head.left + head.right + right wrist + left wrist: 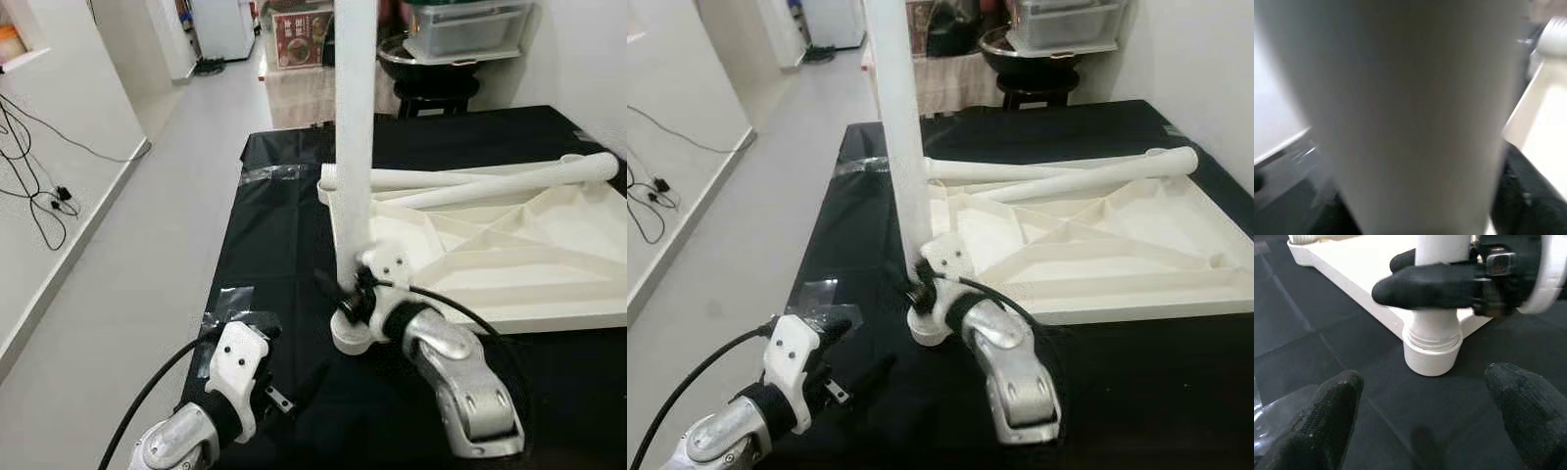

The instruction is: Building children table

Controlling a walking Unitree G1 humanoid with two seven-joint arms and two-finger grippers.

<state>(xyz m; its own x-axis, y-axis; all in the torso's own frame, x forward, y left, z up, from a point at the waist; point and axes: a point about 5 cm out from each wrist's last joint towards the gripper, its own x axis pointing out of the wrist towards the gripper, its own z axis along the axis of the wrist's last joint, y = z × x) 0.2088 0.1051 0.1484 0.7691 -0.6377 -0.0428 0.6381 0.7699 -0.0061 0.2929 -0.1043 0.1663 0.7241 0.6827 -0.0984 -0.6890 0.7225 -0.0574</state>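
A white plastic table top (509,264) lies upside down on a black-covered surface (284,245). One white leg (354,127) stands upright at its near left corner, its base in a round socket (1431,350). My right gripper (355,294) is shut on this leg just above the socket, and its black fingers (1420,286) wrap the tube. Two more loose legs (490,176) lie across the far side of the table top. My left gripper (1425,431) is open low over the black sheet, a short way in front of the socket, holding nothing.
The black sheet's left edge is taped down (240,318). Grey floor (127,255) runs along the left, with cables (39,196) by the wall. A black stool carrying a bowl and a plastic box (431,69) stands behind the work surface.
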